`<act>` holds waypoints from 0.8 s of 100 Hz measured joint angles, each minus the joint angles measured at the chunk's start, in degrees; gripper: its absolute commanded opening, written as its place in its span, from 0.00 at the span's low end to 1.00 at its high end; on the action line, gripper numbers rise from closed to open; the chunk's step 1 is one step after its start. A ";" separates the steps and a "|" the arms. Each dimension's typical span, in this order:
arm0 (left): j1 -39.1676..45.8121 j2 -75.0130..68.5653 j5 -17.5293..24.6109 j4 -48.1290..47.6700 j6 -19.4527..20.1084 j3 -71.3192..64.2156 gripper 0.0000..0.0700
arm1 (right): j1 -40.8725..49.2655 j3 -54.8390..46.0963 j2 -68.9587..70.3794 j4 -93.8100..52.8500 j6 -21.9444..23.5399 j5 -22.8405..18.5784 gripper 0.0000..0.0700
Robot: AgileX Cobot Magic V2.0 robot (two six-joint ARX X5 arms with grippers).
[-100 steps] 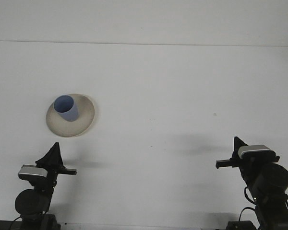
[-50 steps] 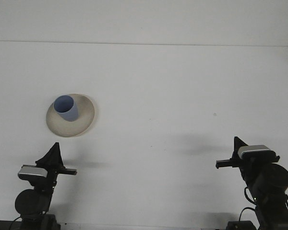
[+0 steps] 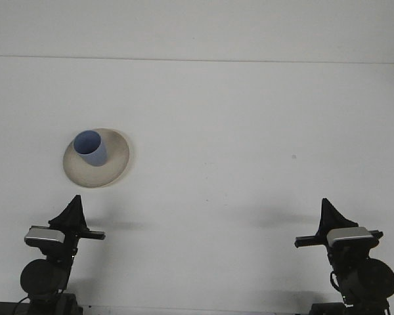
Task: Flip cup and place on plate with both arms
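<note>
Blue cup (image 3: 90, 147) upright on the cream plate (image 3: 111, 167).
Mouth up, long axis vertical; left end effector (image 3: 73, 211) and right end effector (image 3: 329, 215) apart from it, both closed and empty.

Single front view, high behind both arms, looking forward and down over white table (image 3: 236, 131).

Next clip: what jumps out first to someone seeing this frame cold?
A blue cup standing mouth-up on a cream plate, left of centre on a white table. The only other things are the two dark arms at the bottom corners, left gripper and right gripper, both well clear of the cup.
</note>
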 measured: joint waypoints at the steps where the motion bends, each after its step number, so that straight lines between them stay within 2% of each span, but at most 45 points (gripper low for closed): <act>1: 0.00 0.00 0.02 0.00 0.00 0.00 0.02 | 0.00 -0.35 -0.42 0.28 0.00 0.00 0.00; 33: 0.00 0.00 0.00 -0.02 0.00 0.00 0.02 | 0.00 -11.61 -11.04 7.82 0.00 0.70 0.00; 80: 0.00 0.00 0.02 -0.07 0.00 0.00 0.02 | 0.00 -20.87 -11.17 22.40 0.02 1.42 0.00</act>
